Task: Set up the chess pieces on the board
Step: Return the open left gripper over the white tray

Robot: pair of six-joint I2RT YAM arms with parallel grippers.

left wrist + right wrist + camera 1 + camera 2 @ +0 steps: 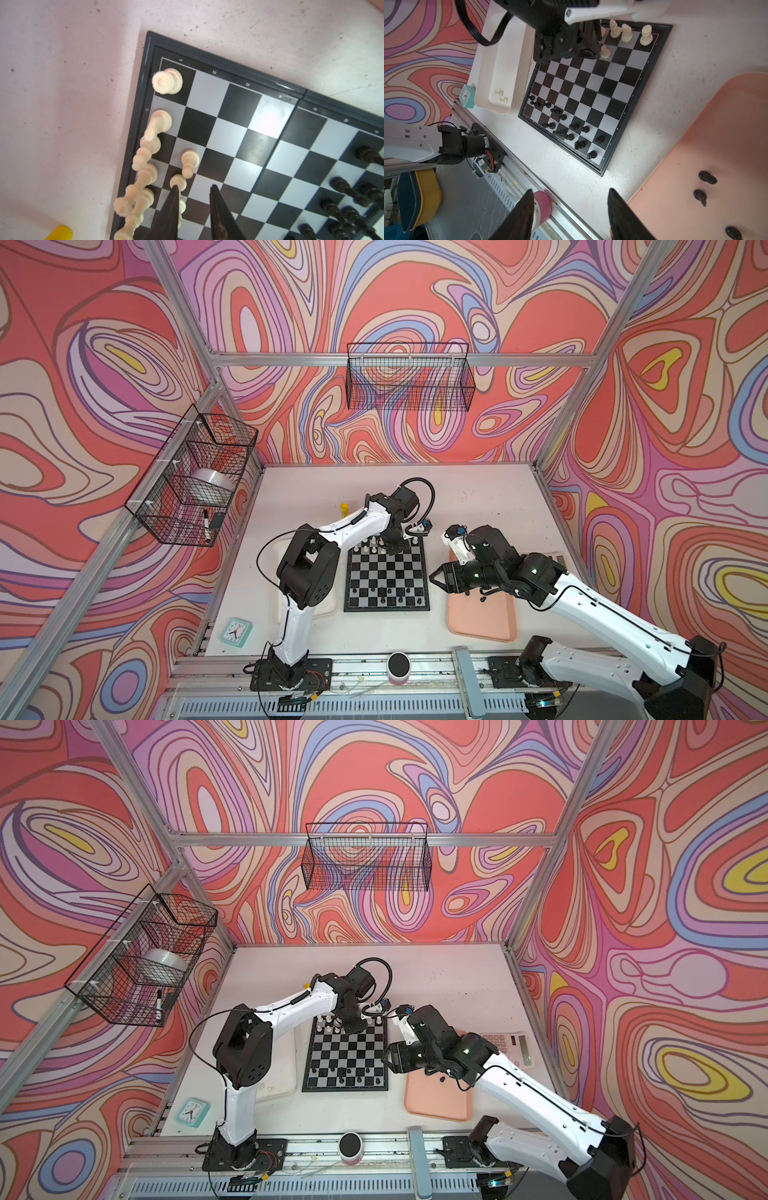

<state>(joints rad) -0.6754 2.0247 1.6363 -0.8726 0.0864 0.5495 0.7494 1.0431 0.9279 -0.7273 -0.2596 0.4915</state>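
Chess pieces (562, 117) are split by colour: tiny cream-white plastic chessmen (167, 81) stand along the far rows of the square black-and-silver checked chessboard (386, 568), and tiny black plastic chessmen (600, 139) stand bunched in its near rows. The chessboard lies flat on the white counter (478, 497), between a clear whitish plastic tray (500, 62) on the left and a flat pink plastic tray (695, 135) on the right. Two cream pawns (503, 100) sit in the whitish tray; three black pieces (707, 177) lie on the pink tray in the right wrist view. Left end effector (194, 188) hangs low over the cream rows, fingers slightly apart, nothing between them, released. One fingertip (173, 197) is right at a cream pawn (178, 182), contact unclear. Right end effector (571, 195) hovers just beside the chessboard's right edge near the pink tray, fingers wide apart, released, empty.
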